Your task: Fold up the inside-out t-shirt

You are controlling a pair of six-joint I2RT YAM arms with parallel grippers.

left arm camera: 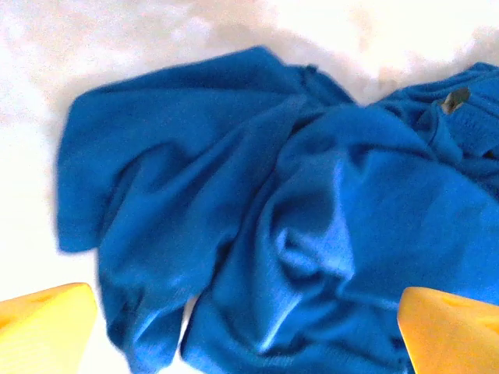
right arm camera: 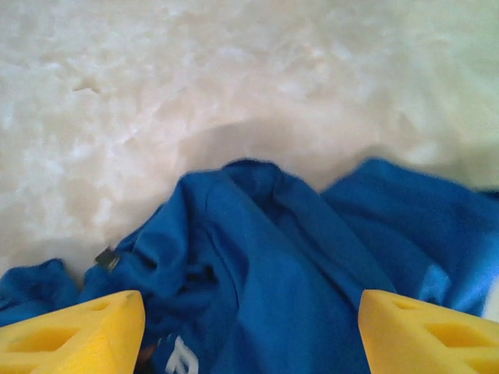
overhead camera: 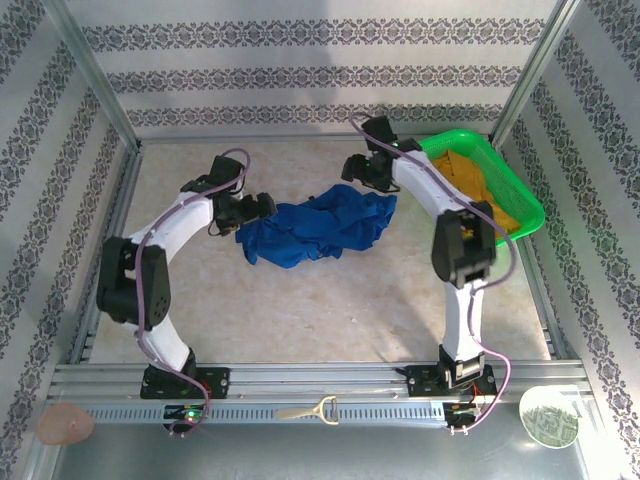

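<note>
Overhead view from behind, wrist views close, sharing t-shirt (left arm camera: 273, 218)

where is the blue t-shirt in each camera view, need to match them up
top external: t-shirt crumpled at the middle of the table.
left wrist: t-shirt bunched across centre and right.
right wrist: t-shirt in the lower half, white print at the bottom edge.
shared landmark: small dark tag, upper right in left wrist, lower left in right wrist.

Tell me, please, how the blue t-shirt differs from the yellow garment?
The t-shirt is royal blue; the garment is mustard yellow. The t-shirt lies directly on the table; the garment sits in a green basket. Both are crumpled, unfolded cloth.
</note>
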